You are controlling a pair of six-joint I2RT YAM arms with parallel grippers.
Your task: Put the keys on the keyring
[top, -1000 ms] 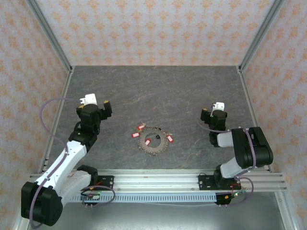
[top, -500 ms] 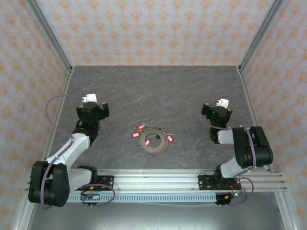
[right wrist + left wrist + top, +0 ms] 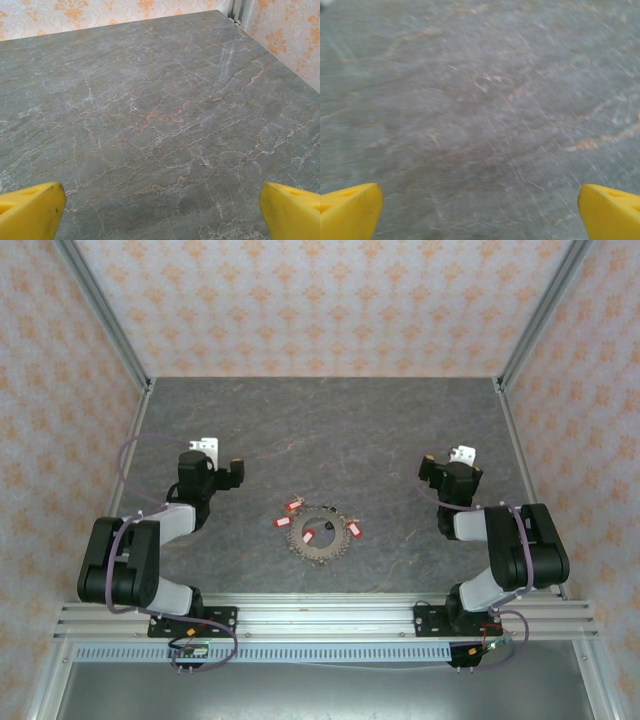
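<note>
Thin grey-pink beaded metal keyring [image 3: 318,538]: one, flat on the grey veined table [image 3: 400,430]. Tiny silvery keys with red plastic tags [image 3: 308,536] lie on it and just beside its far-left rim. I count four tags, possibly more keys, as they are too small to be sure.

My left jaws are well left of the ring and my right jaws well right, both spread wide and empty.

Step, as I judge it: approach low, steady the ring with one side, and pinch an outlying key by its tag.

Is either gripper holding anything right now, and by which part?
Nothing is held. The left gripper and right gripper are both open over the table; the keys and keyring lie between the arms, untouched.
</note>
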